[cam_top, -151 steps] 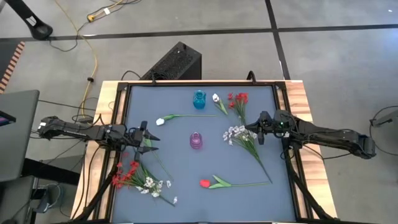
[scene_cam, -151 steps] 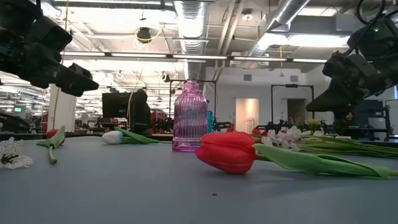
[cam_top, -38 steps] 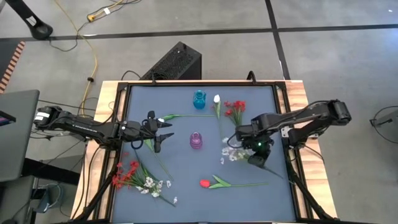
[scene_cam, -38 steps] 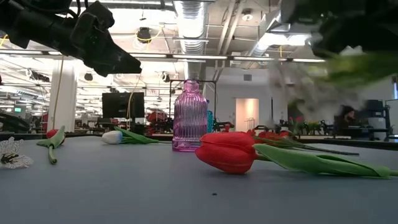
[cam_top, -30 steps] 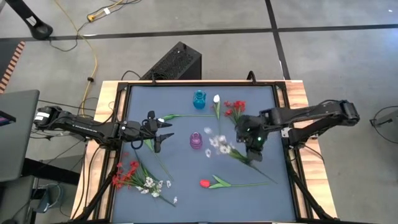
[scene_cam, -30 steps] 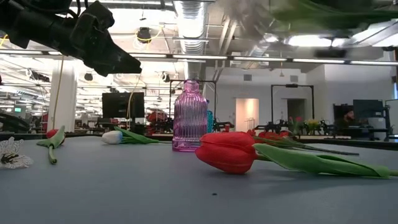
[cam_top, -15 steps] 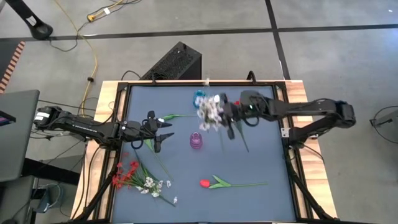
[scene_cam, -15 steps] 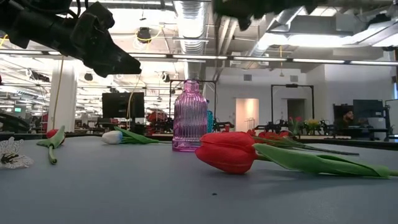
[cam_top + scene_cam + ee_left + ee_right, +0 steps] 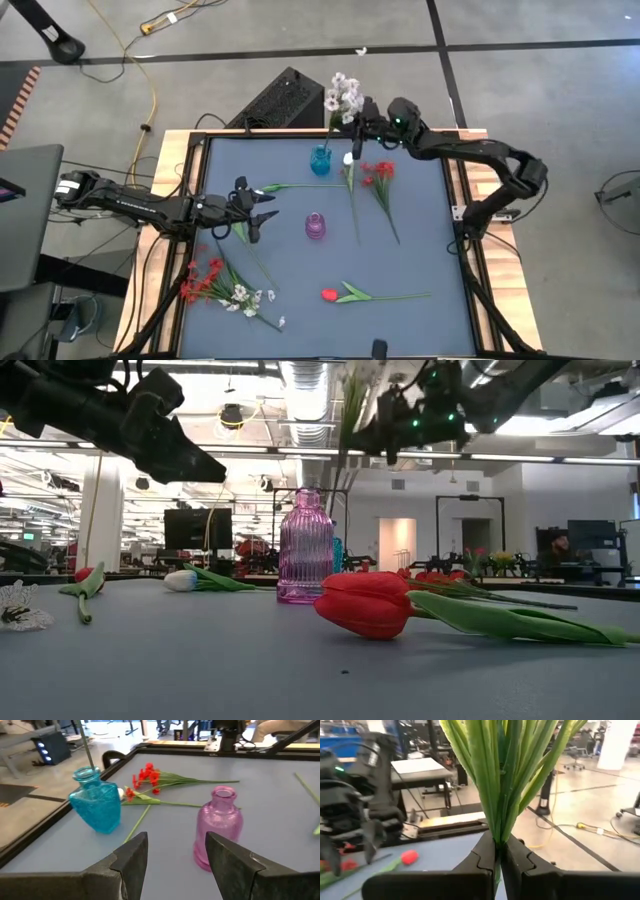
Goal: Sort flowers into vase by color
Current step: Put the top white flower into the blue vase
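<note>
Holding a white-blossom spray point(image 9: 343, 97) upright, our right gripper point(image 9: 362, 117) sits above the table's far edge, jaws pinched tight on the green stems just by the blue vase point(image 9: 320, 160); blooms hang out past the table rim point(image 9: 300, 134) in the high view. In the right wrist view the fingers point(image 9: 485, 857) are clamped w/ leaves fanning up from between them.

Our left gripper point(image 9: 262, 206) hovers over the table's left-centre, jaws about half open, nothing btwn them. Its wrist view looks past both fingers point(image 9: 132, 855) at the pink vase point(image 9: 218, 827) and the blue vase, w/ a red spray point(image 9: 145, 777) lying behind them.

On the mat: a white tulip point(image 9: 258, 194) just beyond the left gripper, stem pointing toward the blue vase; another white tulip point(image 9: 348, 160) and the red spray side by side right of the blue vase, stems running toward the near side; a red tulip point(image 9: 330, 295) near the front edge; a mixed red & white bunch point(image 9: 225, 288) at the front-left corner. Pink vase stands mid-table, apart from all flowers.
</note>
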